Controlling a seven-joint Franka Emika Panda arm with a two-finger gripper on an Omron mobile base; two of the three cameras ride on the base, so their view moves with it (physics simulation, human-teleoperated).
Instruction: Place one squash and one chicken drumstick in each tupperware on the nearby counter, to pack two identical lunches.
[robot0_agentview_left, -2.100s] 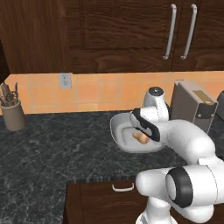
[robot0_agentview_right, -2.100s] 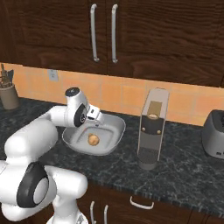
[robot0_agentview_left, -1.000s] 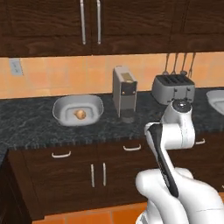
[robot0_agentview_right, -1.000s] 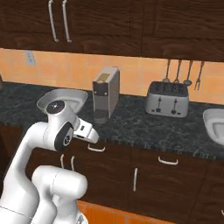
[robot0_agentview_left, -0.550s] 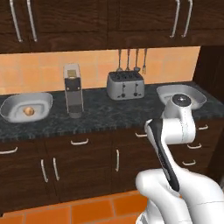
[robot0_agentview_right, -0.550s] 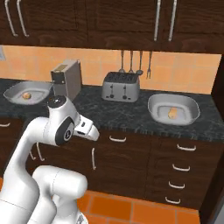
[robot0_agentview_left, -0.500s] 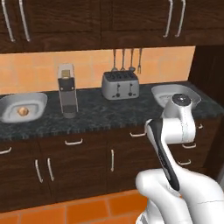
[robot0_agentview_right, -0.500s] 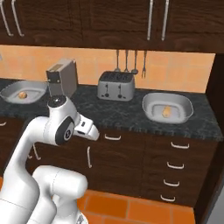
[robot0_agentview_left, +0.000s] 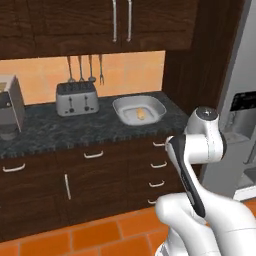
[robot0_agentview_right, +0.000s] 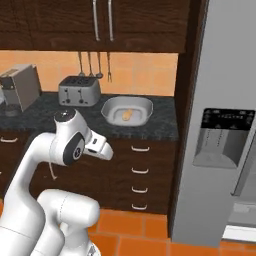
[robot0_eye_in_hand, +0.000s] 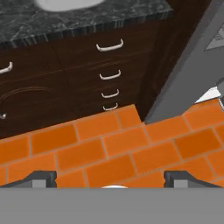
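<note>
With our pincer (robot0_eye_in_hand: 109, 178) wide open and empty, we judge the drumstick (robot0_agentview_left: 142, 113) in the tub (robot0_agentview_left: 159, 107) right of the toaster (robot0_agentview_left: 76, 97) light, glossy, slippery; best gripped across its bulbous end.

No text, label, brand or number can be read here. The dark panel on the fridge (robot0_agentview_right: 227, 126) door carries a few tiny pale marks — too small and blurred to make out as letters or digits. The same panel (robot0_agentview_left: 243, 102) in the left base view is a plain dark patch with faint specks, nothing legible. The toaster (robot0_agentview_left: 76, 98) shows two small dark knobs on its front but no writing — and the cupboard doors, drawers and counter (robot0_agentview_left: 100, 127) bear no signs at all.
</note>
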